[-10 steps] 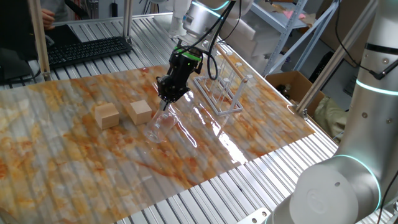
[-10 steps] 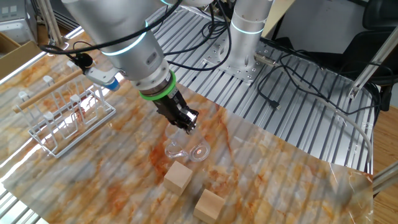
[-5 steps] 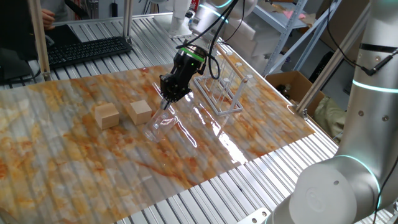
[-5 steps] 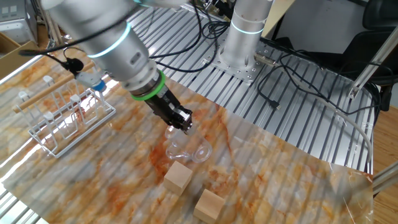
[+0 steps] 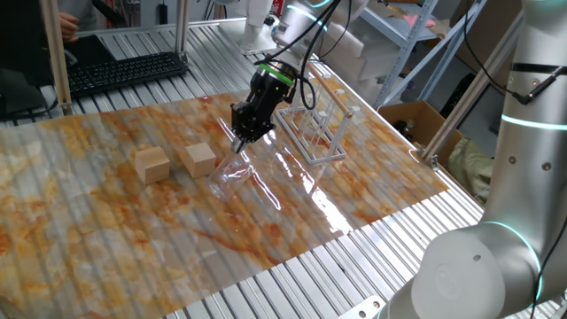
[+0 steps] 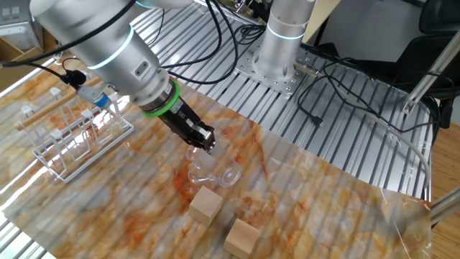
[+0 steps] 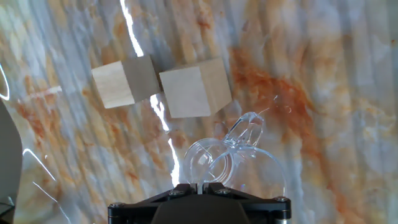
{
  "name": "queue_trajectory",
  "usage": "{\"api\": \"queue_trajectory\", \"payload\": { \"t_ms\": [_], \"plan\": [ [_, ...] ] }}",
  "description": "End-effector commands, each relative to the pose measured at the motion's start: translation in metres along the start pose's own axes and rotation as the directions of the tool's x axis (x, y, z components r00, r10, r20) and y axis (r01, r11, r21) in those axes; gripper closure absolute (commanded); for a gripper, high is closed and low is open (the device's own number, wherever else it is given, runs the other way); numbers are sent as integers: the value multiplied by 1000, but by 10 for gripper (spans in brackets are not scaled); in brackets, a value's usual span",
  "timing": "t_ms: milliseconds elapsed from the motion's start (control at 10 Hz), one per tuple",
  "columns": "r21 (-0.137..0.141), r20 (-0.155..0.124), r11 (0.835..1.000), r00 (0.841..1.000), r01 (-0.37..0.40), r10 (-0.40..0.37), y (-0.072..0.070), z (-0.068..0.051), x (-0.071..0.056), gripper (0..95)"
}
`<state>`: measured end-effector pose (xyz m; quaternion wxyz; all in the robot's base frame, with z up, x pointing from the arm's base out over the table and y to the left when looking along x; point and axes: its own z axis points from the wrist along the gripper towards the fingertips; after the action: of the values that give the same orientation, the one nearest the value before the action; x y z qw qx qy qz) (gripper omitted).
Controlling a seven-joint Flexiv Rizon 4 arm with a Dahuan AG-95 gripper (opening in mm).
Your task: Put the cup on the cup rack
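Note:
The cup (image 5: 225, 178) is clear glass and hangs tilted from my gripper (image 5: 242, 142), which is shut on its rim. The other fixed view shows the cup (image 6: 213, 173) just over the marbled mat, below the gripper (image 6: 207, 146). In the hand view the cup (image 7: 231, 163) fills the lower middle, its wall pinched between the fingers of the gripper (image 7: 200, 185). The cup rack (image 5: 315, 127), thin clear pegs on a wire base, stands a short way off beside the arm. In the other fixed view the cup rack (image 6: 75, 134) is at the left and holds nothing.
Two tan wooden cubes (image 5: 152, 164) (image 5: 201, 159) sit on the mat close to the cup. The other fixed view shows the cubes (image 6: 206, 203) (image 6: 242, 237) right in front of it. A keyboard (image 5: 124, 71) lies at the back and cables (image 6: 338, 79) trail over the slatted table.
The gripper has shifted a little toward the cup rack, carrying the cup with it. The cubes and rack have not moved.

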<state>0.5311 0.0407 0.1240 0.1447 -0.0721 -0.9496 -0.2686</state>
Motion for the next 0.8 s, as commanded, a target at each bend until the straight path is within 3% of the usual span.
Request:
{"api": "queue_trajectory", "payload": {
  "t_ms": [100,200,400,700,800],
  "plan": [
    [-42,-17,999,999,-32,31,0,0,0,380],
    [-74,-27,996,999,-41,39,-1,0,0,380],
    [-77,-31,996,999,-44,42,-1,0,0,380],
    [-46,-21,999,1000,-21,20,-2,-6,-2,380],
    [-14,-14,1000,1000,-2,2,-3,-10,-3,380]
  ]
}}
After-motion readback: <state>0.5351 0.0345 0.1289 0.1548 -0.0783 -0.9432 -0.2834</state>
